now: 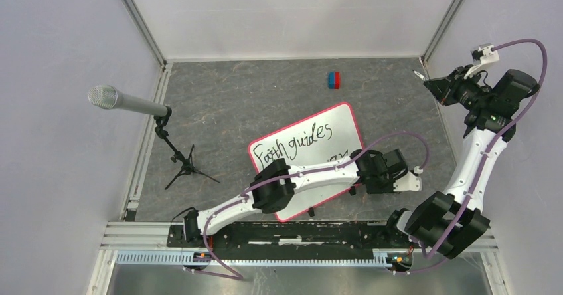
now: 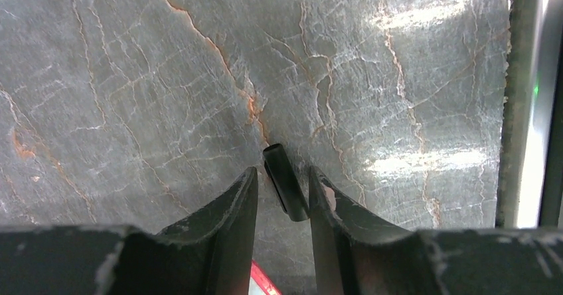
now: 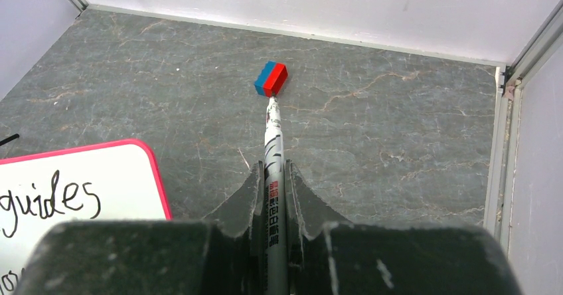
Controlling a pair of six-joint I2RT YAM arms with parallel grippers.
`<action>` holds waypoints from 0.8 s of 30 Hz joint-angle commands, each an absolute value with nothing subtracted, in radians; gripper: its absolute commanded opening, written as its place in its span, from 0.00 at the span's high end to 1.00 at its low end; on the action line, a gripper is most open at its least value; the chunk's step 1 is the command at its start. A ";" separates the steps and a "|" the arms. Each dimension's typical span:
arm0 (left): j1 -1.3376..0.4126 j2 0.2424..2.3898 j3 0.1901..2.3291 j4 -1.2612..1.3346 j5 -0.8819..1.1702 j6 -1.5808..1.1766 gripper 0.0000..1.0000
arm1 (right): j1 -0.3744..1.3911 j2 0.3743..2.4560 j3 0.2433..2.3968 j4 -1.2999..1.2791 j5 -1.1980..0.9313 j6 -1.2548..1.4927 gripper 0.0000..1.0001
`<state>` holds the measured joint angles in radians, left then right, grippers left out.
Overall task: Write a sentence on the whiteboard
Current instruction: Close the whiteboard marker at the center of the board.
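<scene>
Two tools over a grey veined stone worktop [image 1: 219,102]. Near the middle, lying flat and turned so the long edges run from 8 to 2 o'clock: a rectangular glossy white whiteboard [image 1: 344,122] with rounded corners and a thin red-pink rim. Across it, a black handwritten sentence [image 1: 295,143], "Faith guides" legible on the upper line, the lower line mostly hidden beneath the left arm. Stretched over the board's 6 o'clock edge, that arm, ending in the left tool [image 2: 282,172] just past the board's 4 o'clock corner, low over bare stone. Released, jaws parted either side of a short black cylindrical cap [image 2: 284,187], with a clear gap on one side. Up at 2 o'clock, well apart from the board, the right tool [image 3: 273,170], clenched on a slim white marker [image 3: 273,135] with black print, aimed toward a small blue-and-red block [image 3: 271,79] at 12 o'clock. At 9 o'clock, a silver microphone [image 1: 106,98] on a small black tripod [image 1: 189,169].
</scene>
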<state>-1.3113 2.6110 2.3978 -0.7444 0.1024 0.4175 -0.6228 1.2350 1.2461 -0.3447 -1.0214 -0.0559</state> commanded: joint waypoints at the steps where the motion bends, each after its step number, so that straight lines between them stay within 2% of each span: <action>1: -1.314 2.527 2.383 -0.773 0.091 0.404 0.59 | -0.626 1.208 1.252 -0.311 -1.043 -0.048 1.00; 6: -1.313 2.534 2.355 -0.813 0.103 0.399 0.57 | -0.625 1.211 1.256 -0.310 -1.045 -0.046 1.00; 10: -1.314 2.538 2.332 -0.813 0.110 0.391 0.60 | -0.626 1.212 1.259 -0.310 -1.046 -0.046 1.00; 12: -1.315 2.549 2.338 -0.814 0.111 0.386 0.64 | -0.625 1.211 1.258 -0.310 -1.046 -0.047 1.00; 16: -1.314 2.570 2.337 -0.789 0.100 0.336 0.80 | -0.625 1.209 1.259 -0.321 -1.051 -0.054 1.00; 24: -1.310 2.518 2.314 -0.740 0.072 0.251 0.95 | -0.625 1.203 1.280 -0.332 -1.069 -0.049 1.00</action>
